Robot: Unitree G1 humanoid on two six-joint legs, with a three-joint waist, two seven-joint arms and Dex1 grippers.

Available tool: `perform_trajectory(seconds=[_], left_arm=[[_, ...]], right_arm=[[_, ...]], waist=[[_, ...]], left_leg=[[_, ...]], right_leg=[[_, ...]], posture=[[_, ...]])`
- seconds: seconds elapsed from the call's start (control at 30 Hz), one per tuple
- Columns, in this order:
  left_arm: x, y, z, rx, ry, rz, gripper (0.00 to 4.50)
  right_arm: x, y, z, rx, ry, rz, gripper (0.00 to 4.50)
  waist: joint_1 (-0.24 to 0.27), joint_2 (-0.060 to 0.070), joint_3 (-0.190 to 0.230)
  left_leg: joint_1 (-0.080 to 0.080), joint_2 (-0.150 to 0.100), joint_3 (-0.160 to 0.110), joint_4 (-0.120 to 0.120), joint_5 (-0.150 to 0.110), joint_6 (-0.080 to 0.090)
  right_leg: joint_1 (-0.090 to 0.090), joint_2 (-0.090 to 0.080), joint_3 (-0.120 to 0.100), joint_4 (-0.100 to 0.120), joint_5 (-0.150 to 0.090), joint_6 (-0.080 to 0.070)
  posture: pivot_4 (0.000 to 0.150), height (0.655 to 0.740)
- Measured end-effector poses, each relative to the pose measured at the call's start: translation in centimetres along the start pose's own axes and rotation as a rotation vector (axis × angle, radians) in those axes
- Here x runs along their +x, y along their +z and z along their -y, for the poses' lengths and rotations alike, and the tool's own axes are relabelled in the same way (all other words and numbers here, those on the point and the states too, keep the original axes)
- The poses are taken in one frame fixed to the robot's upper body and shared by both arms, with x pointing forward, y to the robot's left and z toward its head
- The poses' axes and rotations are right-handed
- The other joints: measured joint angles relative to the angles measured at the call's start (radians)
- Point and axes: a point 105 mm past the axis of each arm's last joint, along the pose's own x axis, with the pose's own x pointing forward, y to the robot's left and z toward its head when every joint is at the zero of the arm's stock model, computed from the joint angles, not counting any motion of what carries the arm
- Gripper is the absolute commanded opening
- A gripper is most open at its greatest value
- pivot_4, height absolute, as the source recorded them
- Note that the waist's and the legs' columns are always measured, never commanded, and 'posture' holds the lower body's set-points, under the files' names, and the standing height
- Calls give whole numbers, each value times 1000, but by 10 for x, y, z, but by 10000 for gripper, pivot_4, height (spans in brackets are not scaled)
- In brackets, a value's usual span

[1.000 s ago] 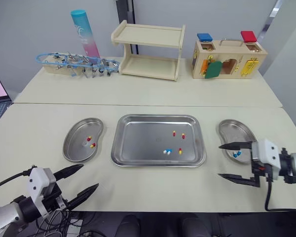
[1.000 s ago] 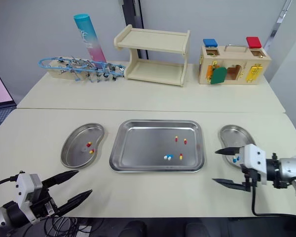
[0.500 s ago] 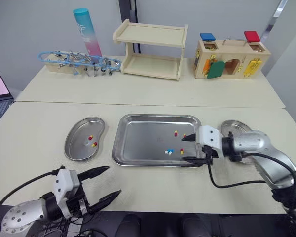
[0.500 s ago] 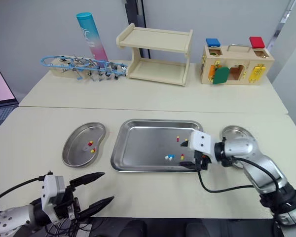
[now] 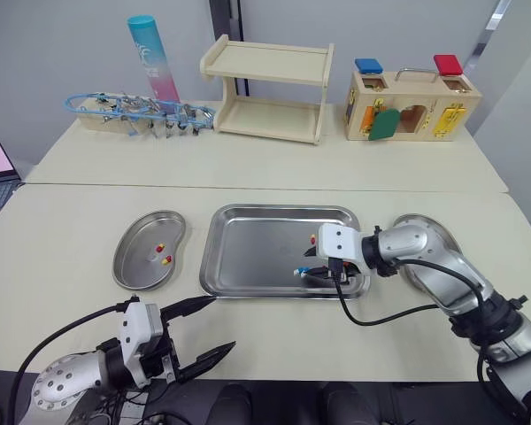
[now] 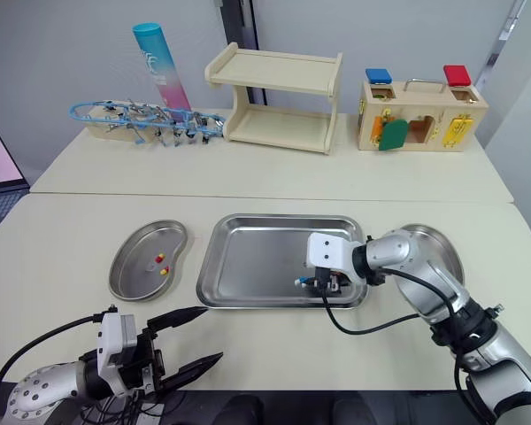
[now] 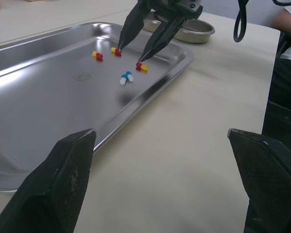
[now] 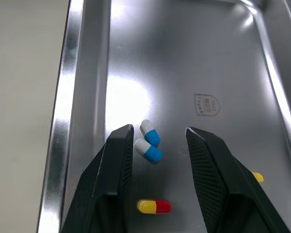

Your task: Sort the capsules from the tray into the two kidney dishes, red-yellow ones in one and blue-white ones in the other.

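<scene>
Two blue-white capsules [image 8: 148,150] lie touching in the tray [image 5: 248,215] near its front rim, a red-yellow capsule [image 8: 154,207] just beside them. I have the right gripper [image 8: 157,131] low over the pair, fingers [image 8: 114,165] spread either side, placed to pinch one for the right kidney dish [image 5: 429,223], I reckon. The left gripper [image 5: 218,324] hangs open short of the tray, out of the way

Wooden two-tier shelf [image 5: 265,91], latch box [image 5: 410,108], teal-pink tube [image 5: 153,60], blue wire toy [image 5: 137,113], beige table [image 5: 265,168]

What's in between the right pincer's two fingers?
Two blue-white capsules lie there on the tray, side by side, as the right wrist view shows.
</scene>
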Motion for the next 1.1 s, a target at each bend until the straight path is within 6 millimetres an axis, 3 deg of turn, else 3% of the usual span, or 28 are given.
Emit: perform_trajectory(seconds=[0.27, 0.57, 0.93, 1.1], left_arm=[[0, -1, 0, 12, 1, 2, 45000], [-5, -27, 1, -13, 5, -12, 45000], [-7, -37, 3, 1, -5, 8, 45000], [-7, -34, 2, 17, -10, 19, 45000]], right_arm=[[16, 2, 2, 79, 16, -35, 18910], [24, -2, 4, 103, 18, -100, 18910], [27, -3, 4, 87, 60, -136, 18910], [28, -3, 5, 87, 72, -139, 7945]], waist=[[0, 0, 0], [-1, 0, 0], [-1, 0, 0], [-2, 0, 0]], left_leg=[[0, 0, 0, 0, 0, 0], [0, 0, 0, 0, 0, 0], [0, 0, 0, 0, 0, 0], [0, 0, 0, 0, 0, 0]], right_leg=[[0, 0, 0, 0, 0, 0], [-1, 0, 0, 0, 0, 0], [-1, 0, 0, 0, 0, 0], [-1, 0, 0, 1, 0, 0]], posture=[[1500, 7400], [1500, 7400], [1500, 7400], [1500, 7400]])
